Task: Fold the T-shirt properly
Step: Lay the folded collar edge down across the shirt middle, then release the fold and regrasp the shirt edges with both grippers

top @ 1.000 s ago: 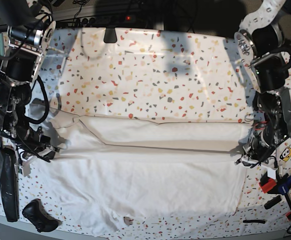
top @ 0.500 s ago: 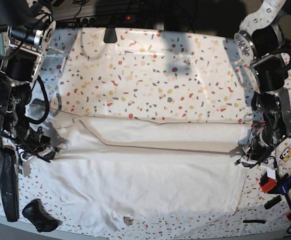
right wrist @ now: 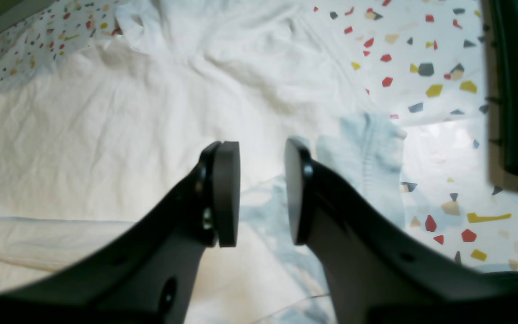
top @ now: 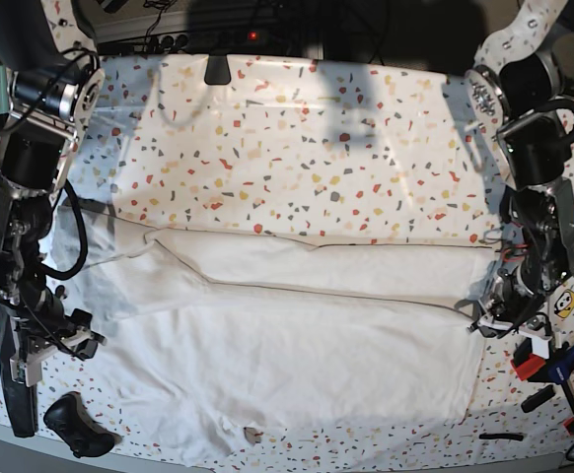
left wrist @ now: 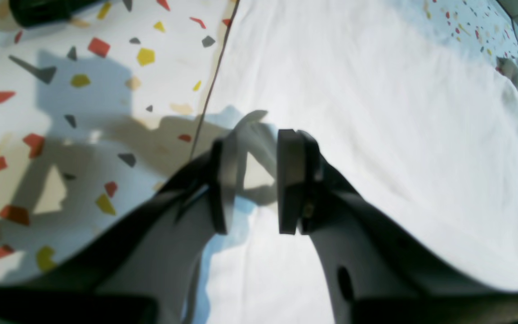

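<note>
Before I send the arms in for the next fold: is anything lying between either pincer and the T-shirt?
Nothing visible. The left pincer and right pincer both stand open over the T-shirt's edges, only cloth and bare desk beneath them.

Base view: looks down from high over the whole speckled desk (top: pixel 297 128), both arms at its sides. Left wrist view: rides close behind the left hand (left wrist: pixel 252 180), faces along its fingers onto cloth edge and desk. Right wrist view: same, close behind the right hand (right wrist: pixel 261 191). Shared by all three: the white T-shirt (top: pixel 287 355) and the speckled surface beside it.
</note>
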You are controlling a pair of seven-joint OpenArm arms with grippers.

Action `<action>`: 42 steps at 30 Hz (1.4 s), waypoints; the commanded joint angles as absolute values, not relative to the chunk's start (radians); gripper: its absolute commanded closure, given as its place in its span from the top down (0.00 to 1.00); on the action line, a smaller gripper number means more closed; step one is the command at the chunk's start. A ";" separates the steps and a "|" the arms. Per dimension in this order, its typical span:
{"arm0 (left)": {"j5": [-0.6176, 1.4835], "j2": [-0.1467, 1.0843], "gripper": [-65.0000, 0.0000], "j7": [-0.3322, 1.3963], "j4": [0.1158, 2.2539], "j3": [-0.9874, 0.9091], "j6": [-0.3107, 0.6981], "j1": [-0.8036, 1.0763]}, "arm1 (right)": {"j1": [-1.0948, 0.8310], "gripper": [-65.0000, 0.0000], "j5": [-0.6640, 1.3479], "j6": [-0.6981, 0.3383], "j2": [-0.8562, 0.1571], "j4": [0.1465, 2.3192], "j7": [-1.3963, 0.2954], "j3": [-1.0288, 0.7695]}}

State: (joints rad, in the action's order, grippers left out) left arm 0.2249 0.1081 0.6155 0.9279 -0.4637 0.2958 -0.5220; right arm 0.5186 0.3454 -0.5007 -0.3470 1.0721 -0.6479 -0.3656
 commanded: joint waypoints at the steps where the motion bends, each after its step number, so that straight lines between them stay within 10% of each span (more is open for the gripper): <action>1: 0.236 0.117 0.24 0.615 0.945 -0.463 0.307 -0.552 | 0.551 0.28 0.359 -0.497 -0.363 1.088 -0.628 -0.367; 20: 0.235 0.117 0.05 1.009 1.085 -0.463 0.312 -0.543 | 0.540 0.28 0.489 -0.595 -0.363 1.088 -0.918 -0.367; 27: 0.230 0.118 0.32 0.984 1.085 -0.463 0.345 -0.491 | 0.535 0.28 0.472 -0.595 -0.363 1.088 -0.922 -0.367; 42: 0.120 0.136 0.34 0.964 1.077 -0.463 0.303 -0.485 | 0.535 0.28 0.590 -0.595 -0.363 1.088 -0.967 -0.469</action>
